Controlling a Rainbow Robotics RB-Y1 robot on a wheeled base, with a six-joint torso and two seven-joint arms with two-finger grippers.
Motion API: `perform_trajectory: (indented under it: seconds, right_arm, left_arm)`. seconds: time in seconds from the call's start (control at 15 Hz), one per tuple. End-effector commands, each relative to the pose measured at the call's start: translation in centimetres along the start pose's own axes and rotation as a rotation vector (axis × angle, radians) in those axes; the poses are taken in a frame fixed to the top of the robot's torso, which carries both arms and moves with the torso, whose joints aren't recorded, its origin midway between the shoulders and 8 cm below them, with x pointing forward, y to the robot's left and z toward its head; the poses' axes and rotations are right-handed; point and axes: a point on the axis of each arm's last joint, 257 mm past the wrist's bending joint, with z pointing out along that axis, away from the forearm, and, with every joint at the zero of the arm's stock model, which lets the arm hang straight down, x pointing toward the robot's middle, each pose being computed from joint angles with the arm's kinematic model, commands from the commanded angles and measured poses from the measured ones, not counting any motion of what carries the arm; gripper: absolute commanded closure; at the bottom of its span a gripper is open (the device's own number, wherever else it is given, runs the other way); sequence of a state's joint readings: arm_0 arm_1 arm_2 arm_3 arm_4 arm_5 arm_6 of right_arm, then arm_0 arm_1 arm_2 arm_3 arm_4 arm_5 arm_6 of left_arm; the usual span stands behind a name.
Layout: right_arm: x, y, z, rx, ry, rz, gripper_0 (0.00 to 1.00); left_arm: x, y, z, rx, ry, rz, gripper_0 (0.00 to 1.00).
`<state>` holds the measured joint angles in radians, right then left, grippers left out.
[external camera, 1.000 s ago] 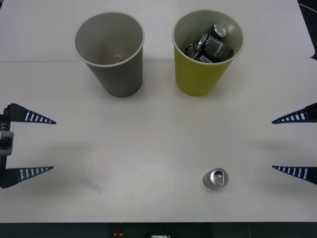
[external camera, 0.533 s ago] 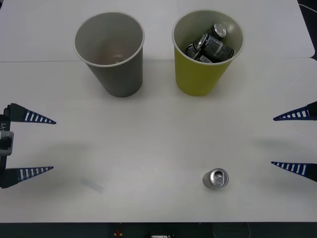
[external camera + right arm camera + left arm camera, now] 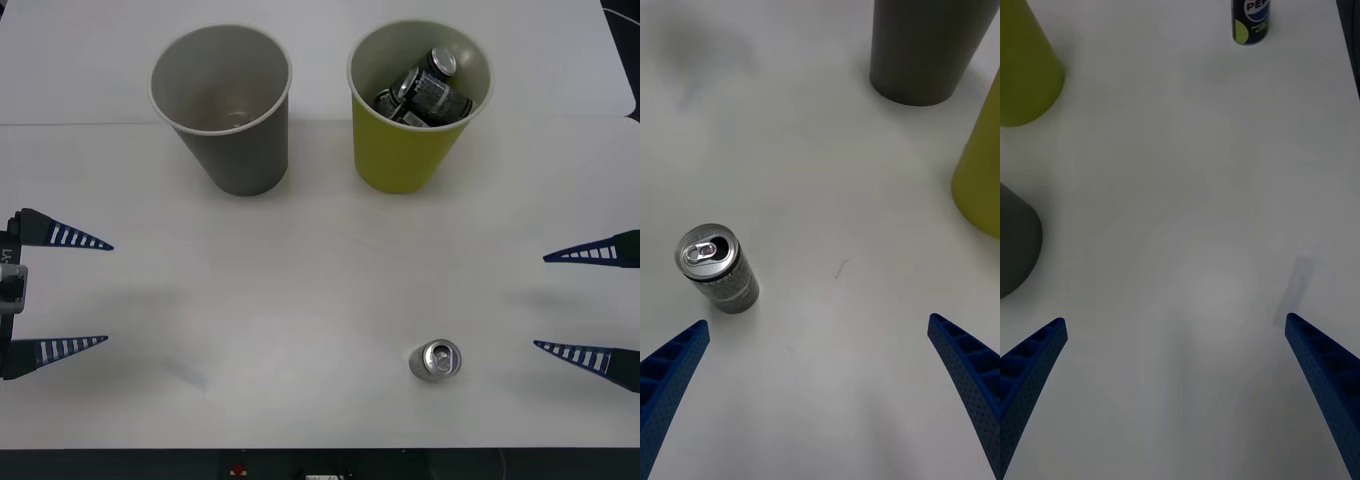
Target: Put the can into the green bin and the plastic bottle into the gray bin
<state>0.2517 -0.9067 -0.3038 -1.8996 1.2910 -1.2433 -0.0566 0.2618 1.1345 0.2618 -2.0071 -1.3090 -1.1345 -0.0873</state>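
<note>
The can (image 3: 436, 360) stands upright on the white table near the front edge, right of centre, pull-tab up; the right wrist view has the can (image 3: 715, 266) too. My right gripper (image 3: 540, 302) is open at the right edge, well above the table and a short way right of the can. My left gripper (image 3: 85, 293) is open at the far left. At the back stand the gray bin (image 3: 220, 105) and, to its right, the green bin (image 3: 400, 150), which holds several dark cans. The plastic bottle is out of view.
The white table (image 3: 300, 300) stretches between the bins and the front edge. The right wrist view has the gray bin (image 3: 929, 45) and green bin (image 3: 981, 172) beyond the can. In the left wrist view the can (image 3: 1251, 19) stands far off.
My right gripper has slid a little leftward, toward the can, still open. The left arm, the can and both bins have not moved.
</note>
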Motion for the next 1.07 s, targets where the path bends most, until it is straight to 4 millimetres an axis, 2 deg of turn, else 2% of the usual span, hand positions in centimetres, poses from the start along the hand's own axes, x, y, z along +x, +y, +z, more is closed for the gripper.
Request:
perform_trajectory:
  seconds: [0.07, 0.27, 0.67, 1.07]
  right_arm:
    - [1.0, 0.6, -0.5, -0.001, -0.041, 0.05, 0.0]
    - [2.2, 0.8, -0.3, 0.021, -0.067, 0.088, 0.0]
    - [5.0, 1.5, 0.6, 0.093, -0.15, 0.059, 0.0]
    - [7.7, 4.1, 1.4, 0.104, -0.229, 0.066, 0.0]
  left_arm:
    - [0.0, 0.0, 0.0, 0.0, 0.0, 0.0, 0.0]
    - [0.0, 0.0, 0.0, 0.0, 0.0, 0.0, 0.0]
    - [0.0, 0.0, 0.0, 0.0, 0.0, 0.0, 0.0]
    - [0.0, 0.0, 0.0, 0.0, 0.0, 0.0, 0.0]
